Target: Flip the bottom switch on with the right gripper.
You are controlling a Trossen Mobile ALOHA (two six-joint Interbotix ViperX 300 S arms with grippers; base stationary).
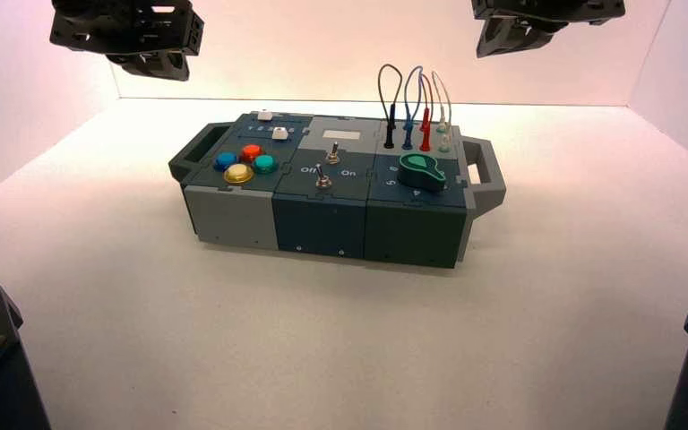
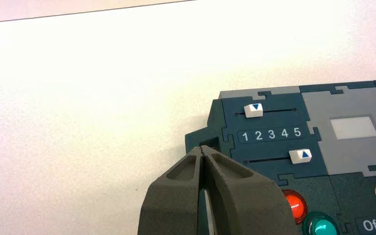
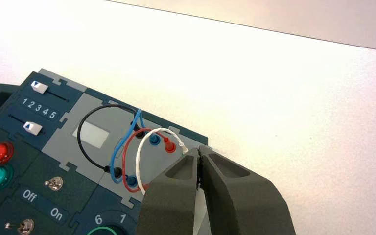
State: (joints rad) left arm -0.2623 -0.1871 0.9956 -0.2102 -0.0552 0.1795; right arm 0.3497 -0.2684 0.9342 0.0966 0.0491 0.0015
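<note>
Right gripper (image 3: 199,155) covers a white plug; the green knob (image 3: 100,230) is cut by the frame edge. Bottom switch (image 3: 25,226) lever position is indistinct. Left gripper (image 2: 203,152) hides part of the red button (image 2: 293,204). Overhead, both grippers are cropped.
</note>
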